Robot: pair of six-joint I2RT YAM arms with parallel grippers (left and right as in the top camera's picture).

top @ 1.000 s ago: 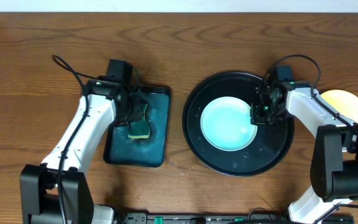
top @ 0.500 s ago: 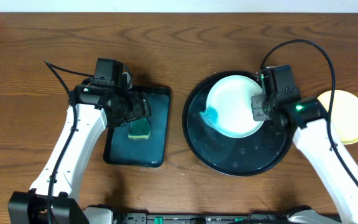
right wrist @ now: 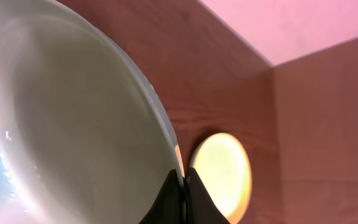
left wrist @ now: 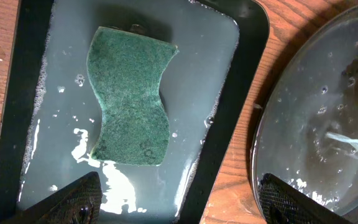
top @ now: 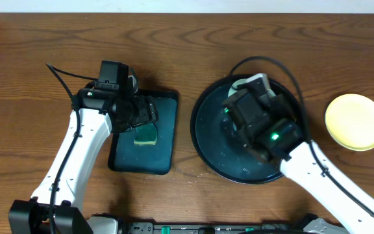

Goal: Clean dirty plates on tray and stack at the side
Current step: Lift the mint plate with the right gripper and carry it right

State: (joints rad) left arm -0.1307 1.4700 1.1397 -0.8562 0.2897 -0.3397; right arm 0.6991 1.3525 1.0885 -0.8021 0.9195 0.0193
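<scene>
Plate point(right wrist: 73, 124), pinched by its wet rim in the right end effector point(right wrist: 181, 180), may slip; left end effector point(left wrist: 179, 199) gapes empty.

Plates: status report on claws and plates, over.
Left claw open over sponge. Right claw shut on white plate rim, plate tilted above black tray. Yellow plate on table at right; nothing seen in the way.

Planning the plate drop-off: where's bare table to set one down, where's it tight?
Free: the tabletop strip along the far edge behind both trays; the corner behind the yellow plate; the stretch left of the teal tray. Tight: the gap between teal tray and black tray, and over the black tray, where the right gripper holds a white plate.
</scene>
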